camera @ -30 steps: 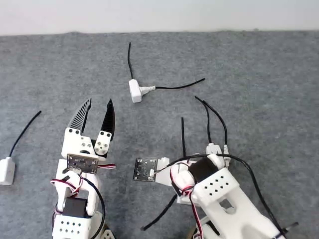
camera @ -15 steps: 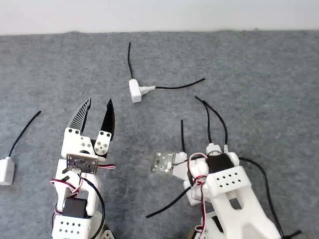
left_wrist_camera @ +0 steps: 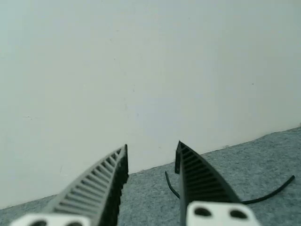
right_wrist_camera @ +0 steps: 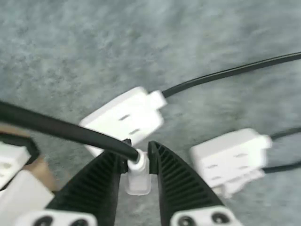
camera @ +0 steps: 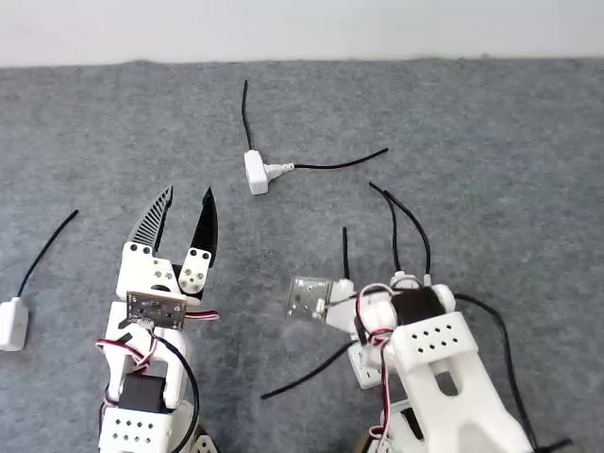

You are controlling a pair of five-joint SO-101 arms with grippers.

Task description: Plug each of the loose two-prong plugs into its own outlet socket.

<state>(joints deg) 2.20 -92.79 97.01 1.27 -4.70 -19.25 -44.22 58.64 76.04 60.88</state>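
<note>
Off at the left edge of the grey surface [camera: 85, 123] lies a lone socket [camera: 11, 324], and near it the left end effector [camera: 188, 192] hangs with fingers spread, holding nothing. Farther back, mid-surface, rests a paired socket [camera: 255, 174] with a small plug [camera: 276, 170] joined to it. On the right, the right end effector [right_wrist_camera: 138, 151] is clamped on a white plug [right_wrist_camera: 138, 178], just beside the nearer socket [right_wrist_camera: 123, 120], with another socket [right_wrist_camera: 230, 157] close by.

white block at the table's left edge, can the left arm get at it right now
Probably yes: the left gripper is open and empty, and only bare carpet lies between it and the white block. Reach itself can't be judged.
</note>
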